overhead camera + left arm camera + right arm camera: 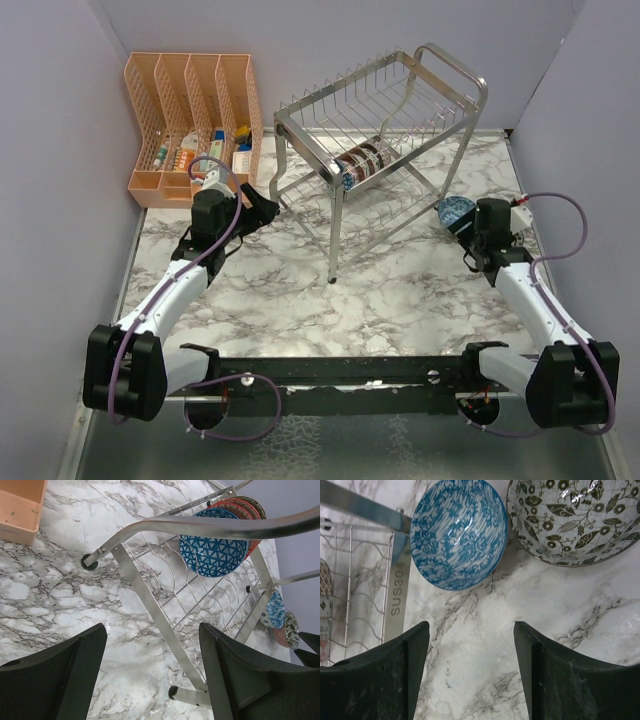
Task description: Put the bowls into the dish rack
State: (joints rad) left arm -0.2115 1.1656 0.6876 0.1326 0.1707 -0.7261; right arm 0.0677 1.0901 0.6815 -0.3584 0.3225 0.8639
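Observation:
The silver wire dish rack [400, 110] stands at the table's back middle, and several bowls [363, 163] stand on edge in its lower tier. The left wrist view shows a blue triangle-patterned bowl [212, 542] at the front of that row. A teal bowl [459, 532] and a greyish leaf-patterned bowl [575, 517] lie on the table by the rack's right leg. My right gripper [471, 667] is open and empty just short of them. My left gripper [152, 672] is open and empty by the rack's left legs.
An orange slotted organiser [190, 120] holding small bottles stands at the back left. The rack's tubular legs [150, 602] and feet stand close to my left fingers. Purple walls close in the table on three sides.

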